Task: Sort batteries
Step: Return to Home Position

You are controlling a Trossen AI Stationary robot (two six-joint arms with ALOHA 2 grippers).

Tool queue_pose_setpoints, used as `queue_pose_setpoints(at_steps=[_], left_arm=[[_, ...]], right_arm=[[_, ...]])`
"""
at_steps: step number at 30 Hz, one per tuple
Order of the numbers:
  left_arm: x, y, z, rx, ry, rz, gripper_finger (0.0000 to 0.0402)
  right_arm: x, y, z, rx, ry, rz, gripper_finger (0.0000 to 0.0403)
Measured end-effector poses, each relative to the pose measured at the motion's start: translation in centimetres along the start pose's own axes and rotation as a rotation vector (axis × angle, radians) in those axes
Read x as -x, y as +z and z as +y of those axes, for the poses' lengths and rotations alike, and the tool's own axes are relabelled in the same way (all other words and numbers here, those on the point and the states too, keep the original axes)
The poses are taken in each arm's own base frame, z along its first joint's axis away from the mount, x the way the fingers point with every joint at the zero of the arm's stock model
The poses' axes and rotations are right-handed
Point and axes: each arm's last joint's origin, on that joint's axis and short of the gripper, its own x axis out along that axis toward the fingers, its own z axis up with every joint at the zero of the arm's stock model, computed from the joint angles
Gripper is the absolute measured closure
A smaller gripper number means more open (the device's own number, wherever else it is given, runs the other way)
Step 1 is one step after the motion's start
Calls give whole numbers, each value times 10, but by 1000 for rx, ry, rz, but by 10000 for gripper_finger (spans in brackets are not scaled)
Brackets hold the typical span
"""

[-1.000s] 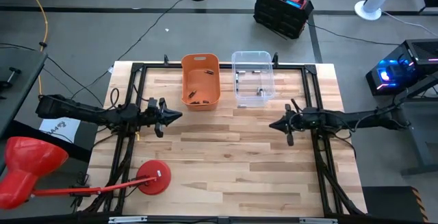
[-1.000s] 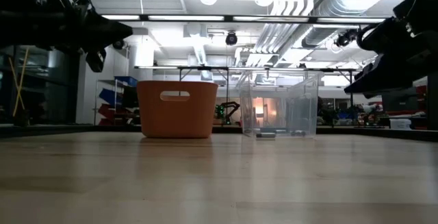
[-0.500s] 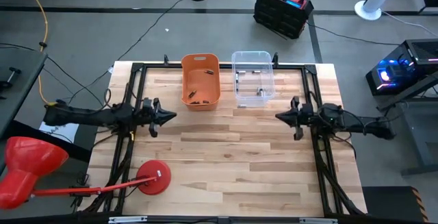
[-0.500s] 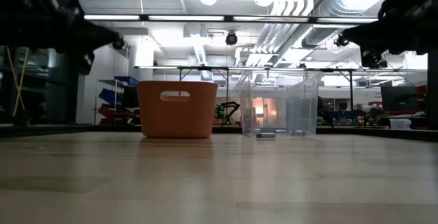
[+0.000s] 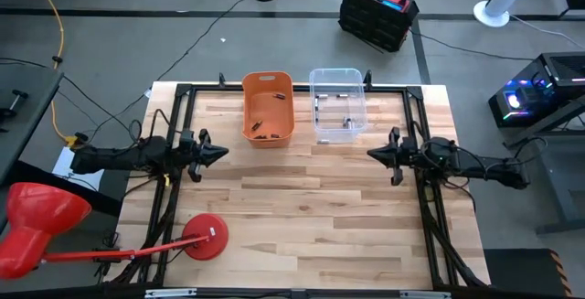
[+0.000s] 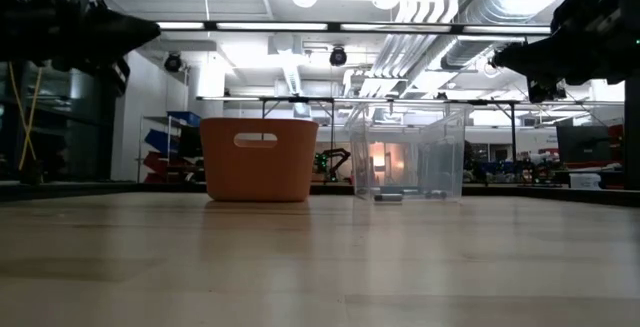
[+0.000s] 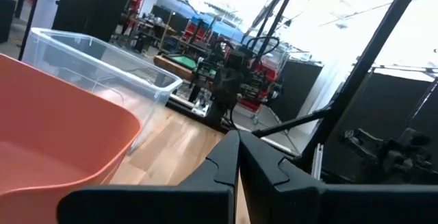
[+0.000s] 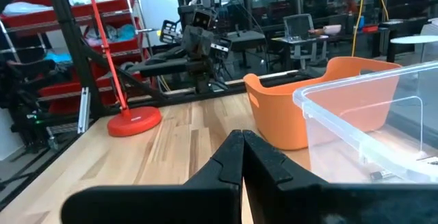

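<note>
Several small dark batteries lie on the floor of the orange bin [image 5: 267, 109], and a few lie on the floor of the clear plastic bin [image 5: 337, 105], both at the table's far edge. My left gripper [image 5: 223, 153] is shut and empty over the table's left side, level, pointing right. My right gripper [image 5: 370, 154] is shut and empty over the right side, pointing left. Both grippers hang well above the table. The orange bin [image 7: 55, 135] and clear bin [image 7: 102, 56] show in the left wrist view, and again in the right wrist view [image 8: 308, 107] [image 8: 383, 128].
A red stand with a round base [image 5: 206, 241] and a red cone [image 5: 37, 226] sits at the table's near left. Black frame rails [image 5: 174, 107] run along the table's left, right and far sides. Bare wood [image 5: 302, 208] spans the middle.
My left gripper has drawn back toward the table's left edge. My right gripper has drawn back toward the right edge and a little toward the far edge during the first half second, then stayed. Both have stayed shut. The bins have not moved.
</note>
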Motion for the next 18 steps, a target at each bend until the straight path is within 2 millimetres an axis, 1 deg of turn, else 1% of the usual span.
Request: queue_pose_setpoints(at_steps=[18], left_arm=[[0,0,0,0,3,0,398]], right_arm=[[0,-2,0,0,-2,16,402]])
